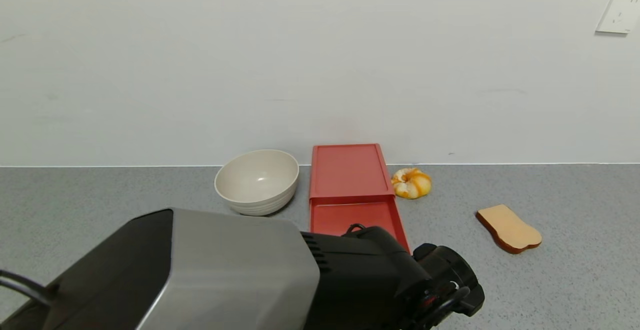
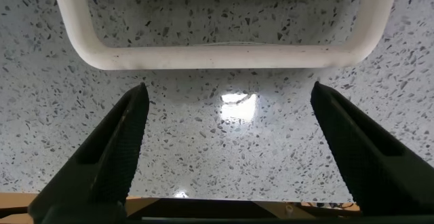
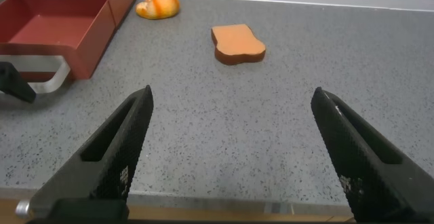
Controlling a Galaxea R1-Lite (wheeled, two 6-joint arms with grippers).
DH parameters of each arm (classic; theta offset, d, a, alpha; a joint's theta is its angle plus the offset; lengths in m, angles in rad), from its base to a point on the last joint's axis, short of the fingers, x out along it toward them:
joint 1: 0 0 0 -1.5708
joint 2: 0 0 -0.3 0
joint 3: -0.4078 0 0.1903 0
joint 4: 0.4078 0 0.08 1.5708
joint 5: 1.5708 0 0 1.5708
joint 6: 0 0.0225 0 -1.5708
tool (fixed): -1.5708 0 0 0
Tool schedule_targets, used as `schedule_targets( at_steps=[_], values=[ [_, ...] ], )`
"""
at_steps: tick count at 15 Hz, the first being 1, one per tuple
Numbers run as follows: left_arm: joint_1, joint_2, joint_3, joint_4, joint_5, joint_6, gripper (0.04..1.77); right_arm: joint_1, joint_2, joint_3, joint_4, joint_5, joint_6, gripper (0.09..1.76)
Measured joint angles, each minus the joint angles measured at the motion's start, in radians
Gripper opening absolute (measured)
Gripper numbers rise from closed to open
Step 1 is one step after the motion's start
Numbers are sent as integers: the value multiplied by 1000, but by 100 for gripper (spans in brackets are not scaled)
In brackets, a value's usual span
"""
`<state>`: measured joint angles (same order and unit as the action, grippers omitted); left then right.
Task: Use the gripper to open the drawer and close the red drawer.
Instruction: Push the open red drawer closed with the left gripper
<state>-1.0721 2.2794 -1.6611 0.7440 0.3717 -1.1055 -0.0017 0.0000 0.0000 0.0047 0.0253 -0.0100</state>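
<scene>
The salmon-red drawer lies flat on the grey counter by the back wall, its tray slid out toward me. In the right wrist view the tray is empty and its white loop handle sticks out in front. My left arm reaches across the foreground and hides the tray's front. My left gripper is open just short of the handle, not touching it. My right gripper is open and empty over bare counter to the drawer's right.
A beige bowl stands left of the drawer. An orange-and-white bun lies right of the drawer. A toast slice lies farther right and nearer. The counter's front edge is just under the right gripper.
</scene>
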Motion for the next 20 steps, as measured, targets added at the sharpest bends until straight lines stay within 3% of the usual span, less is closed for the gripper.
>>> schedule_targets(
  at_steps=[20],
  values=[
    [56, 16, -14, -19, 38, 29, 172, 0, 0, 0, 0, 0, 0, 171]
  ],
)
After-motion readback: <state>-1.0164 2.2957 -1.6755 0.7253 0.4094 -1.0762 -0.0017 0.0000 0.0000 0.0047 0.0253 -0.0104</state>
